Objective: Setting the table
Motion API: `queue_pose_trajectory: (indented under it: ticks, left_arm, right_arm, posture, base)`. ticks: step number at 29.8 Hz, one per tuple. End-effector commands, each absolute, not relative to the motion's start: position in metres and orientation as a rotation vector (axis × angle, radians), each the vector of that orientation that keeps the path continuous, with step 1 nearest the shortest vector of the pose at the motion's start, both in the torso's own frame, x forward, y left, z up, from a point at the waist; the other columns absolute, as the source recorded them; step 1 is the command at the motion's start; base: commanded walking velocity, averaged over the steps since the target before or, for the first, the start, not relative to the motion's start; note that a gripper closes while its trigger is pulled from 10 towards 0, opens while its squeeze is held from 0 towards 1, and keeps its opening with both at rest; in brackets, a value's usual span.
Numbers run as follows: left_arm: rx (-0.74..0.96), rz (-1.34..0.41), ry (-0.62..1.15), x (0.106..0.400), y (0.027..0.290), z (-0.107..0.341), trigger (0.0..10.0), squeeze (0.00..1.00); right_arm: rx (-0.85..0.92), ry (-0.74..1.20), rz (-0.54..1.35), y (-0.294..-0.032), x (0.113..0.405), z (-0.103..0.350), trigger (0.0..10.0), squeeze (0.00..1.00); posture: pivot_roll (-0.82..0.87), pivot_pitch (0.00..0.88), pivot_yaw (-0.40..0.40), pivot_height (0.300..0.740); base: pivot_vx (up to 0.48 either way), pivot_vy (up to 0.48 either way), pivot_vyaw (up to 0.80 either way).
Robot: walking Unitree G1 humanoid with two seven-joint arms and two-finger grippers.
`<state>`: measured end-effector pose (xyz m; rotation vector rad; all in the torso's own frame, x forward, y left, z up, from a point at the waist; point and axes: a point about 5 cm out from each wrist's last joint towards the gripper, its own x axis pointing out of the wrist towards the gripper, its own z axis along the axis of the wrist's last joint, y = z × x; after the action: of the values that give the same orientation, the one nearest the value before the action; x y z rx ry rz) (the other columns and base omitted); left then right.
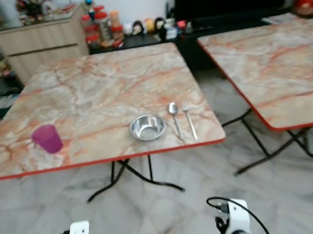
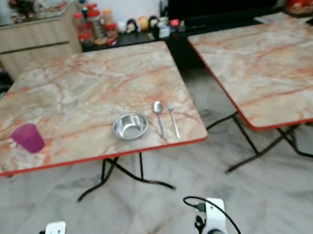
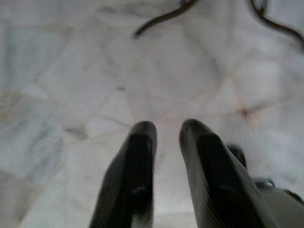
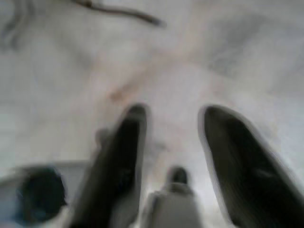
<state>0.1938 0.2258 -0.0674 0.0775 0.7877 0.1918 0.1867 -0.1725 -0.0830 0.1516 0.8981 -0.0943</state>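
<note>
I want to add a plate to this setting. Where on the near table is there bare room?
The widest bare patch on the table lies between the cup and the bowl, and all across the far half. It is crowded near the right front corner, where bowl, spoon and fork lie side by side.

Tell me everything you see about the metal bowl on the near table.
The bowl is small, round and shiny, apparently stainless steel, with a thin rim. It stands upright and looks empty. It sits on the marble-patterned table, close to its near red edge. A spoon and a fork lie just to its right, not touching it. A purple cup stands far to its left.
</note>
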Motion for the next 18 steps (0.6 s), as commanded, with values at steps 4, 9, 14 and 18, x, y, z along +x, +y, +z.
queue_pose_trajectory:
  ticks: [4,9,14,18]
  left_arm:
    - [0.081,0.201,0.832,0.1831,0.2299,-0.0728,10.0,0.00]
    - [0.082,0.197,0.828,0.1843,0.2294,-0.0722,10.0,0.00]
    - [0.080,0.193,0.824,0.1856,0.2279,-0.0719,10.0,0.00]
    - [0.063,0.188,0.822,0.1873,0.2236,-0.0722,10.0,0.00]
  right_arm:
    - [0.152,0.887,-0.094,-0.1704,0.1882,-0.0822,10.0,0.00]
    - [0.155,0.888,-0.095,-0.1698,0.1872,-0.0827,10.0,0.00]
    - [0.155,0.889,-0.095,-0.1699,0.1870,-0.0828,10.0,0.00]
    - [0.146,0.889,-0.099,-0.1726,0.1873,-0.0825,10.0,0.00]
  posture:
    - [0.01,0.000,0.071,0.732]
    - [0.01,0.000,0.074,0.732]
    - [0.01,0.000,0.073,0.732]
    - [0.02,0.000,0.054,0.732]
  base:
    - [0.376,0.000,0.00]
    - [0.387,0.000,0.00]
    - [0.386,0.000,0.00]
    - [0.386,0.000,0.00]
